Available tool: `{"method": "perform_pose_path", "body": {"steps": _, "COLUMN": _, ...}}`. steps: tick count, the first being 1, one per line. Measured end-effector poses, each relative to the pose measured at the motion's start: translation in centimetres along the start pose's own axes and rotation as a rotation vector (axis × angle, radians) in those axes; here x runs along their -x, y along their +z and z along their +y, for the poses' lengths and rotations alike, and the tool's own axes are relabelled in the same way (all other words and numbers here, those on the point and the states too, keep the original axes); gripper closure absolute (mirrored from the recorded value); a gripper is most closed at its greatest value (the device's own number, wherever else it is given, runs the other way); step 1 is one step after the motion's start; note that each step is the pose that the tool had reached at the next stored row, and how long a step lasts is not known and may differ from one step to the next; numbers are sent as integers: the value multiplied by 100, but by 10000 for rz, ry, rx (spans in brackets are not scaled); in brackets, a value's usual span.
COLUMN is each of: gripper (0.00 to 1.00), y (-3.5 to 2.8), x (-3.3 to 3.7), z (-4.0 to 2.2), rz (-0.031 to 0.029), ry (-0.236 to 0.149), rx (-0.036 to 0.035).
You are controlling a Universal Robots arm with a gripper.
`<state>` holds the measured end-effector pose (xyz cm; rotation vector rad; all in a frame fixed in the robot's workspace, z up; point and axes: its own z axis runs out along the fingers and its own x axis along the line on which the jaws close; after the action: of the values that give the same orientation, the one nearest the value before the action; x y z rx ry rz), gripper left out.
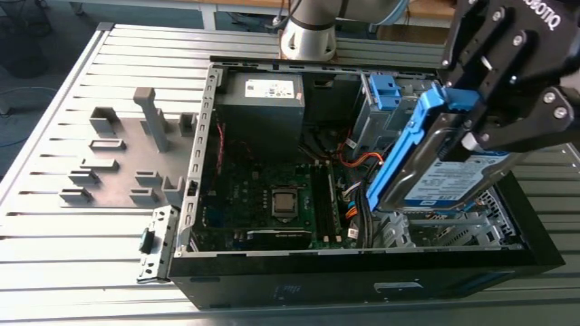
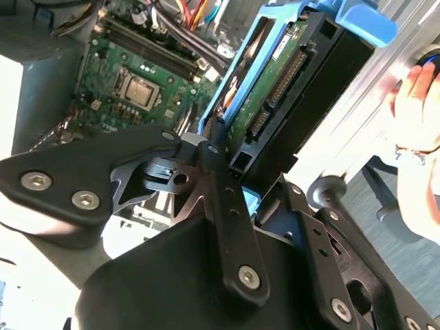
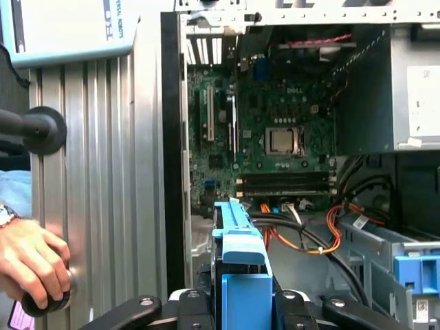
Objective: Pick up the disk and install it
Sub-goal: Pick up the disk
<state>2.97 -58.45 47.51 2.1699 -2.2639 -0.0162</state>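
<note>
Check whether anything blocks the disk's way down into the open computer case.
No lid covers the computer case. The gripper is shut on the disk, which is tilted over the case near the drive cage. Orange and black cables lie beside that cage; whether they cross the disk's slot cannot be told.

Open case [image 1: 195, 204] sits on table [image 1: 54, 251]. Board [image 1: 272, 197] lies flat inside case. Metal box [image 1: 263, 102] behind board, in far corner. Disk [image 1: 444, 176] in gripper [image 1: 476, 129], tilted, above case at exterior view's right. Small stands [image 1: 118, 163] on table, exterior view's left of case.
</note>
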Motion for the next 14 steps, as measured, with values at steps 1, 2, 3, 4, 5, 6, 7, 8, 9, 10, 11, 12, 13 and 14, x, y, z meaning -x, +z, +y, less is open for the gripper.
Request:
{"method": "perform_pose_path", "body": {"steps": 1, "gripper": 64, "y": 6, "x": -4, "z": -31, "rz": -2, "ry": 0, "rx": 0}}
{"method": "perform_pose_path", "body": {"steps": 2, "gripper": 64, "y": 11, "x": -5, "z": -62, "rz": -3, "ry": 0, "rx": 0}}
{"method": "perform_pose_path", "body": {"steps": 3, "gripper": 64, "y": 16, "x": -6, "z": -94, "rz": -1, "ry": 2, "rx": 2}}
{"method": "perform_pose_path", "body": {"steps": 4, "gripper": 64, "y": 21, "x": -7, "z": -128, "rz": -1, "ry": 1, "rx": 3}}
{"method": "perform_pose_path", "body": {"steps": 5, "gripper": 64, "y": 27, "x": -8, "z": -161, "rz": 1, "ry": 1, "rx": 5}}
{"method": "perform_pose_path", "body": {"steps": 6, "gripper": 64, "y": 33, "x": -10, "z": -194, "rz": 1, "ry": 0, "rx": 7}}
{"method": "perform_pose_path", "body": {"steps": 7, "gripper": 64, "y": 40, "x": -12, "z": -226, "rz": 0, "ry": 0, "rx": 10}}
{"method": "perform_pose_path", "body": {"steps": 8, "gripper": 64, "y": 48, "x": -16, "z": -258, "rz": 1, "ry": 1, "rx": 13}}
{"method": "perform_pose_path", "body": {"steps": 9, "gripper": 64, "y": 55, "x": -21, "z": -288, "rz": 3, "ry": 1, "rx": 16}}
{"method": "perform_pose_path", "body": {"steps": 10, "gripper": 64, "y": 63, "x": -27, "z": -317, "rz": 2, "ry": 1, "rx": 19}}
{"method": "perform_pose_path", "body": {"steps": 11, "gripper": 64, "y": 73, "x": -35, "z": -344, "rz": 1, "ry": 0, "rx": 24}}
{"method": "perform_pose_path", "body": {"steps": 12, "gripper": 64, "y": 84, "x": -43, "z": -371, "rz": 0, "ry": 0, "rx": 28}}
{"method": "perform_pose_path", "body": {"steps": 13, "gripper": 64, "y": 101, "x": -50, "z": -393, "rz": -2, "ry": 0, "rx": 34}}
{"method": "perform_pose_path", "body": {"steps": 14, "gripper": 64, "y": 118, "x": -56, "z": -408, "rz": -1, "ry": 0, "rx": 35}}
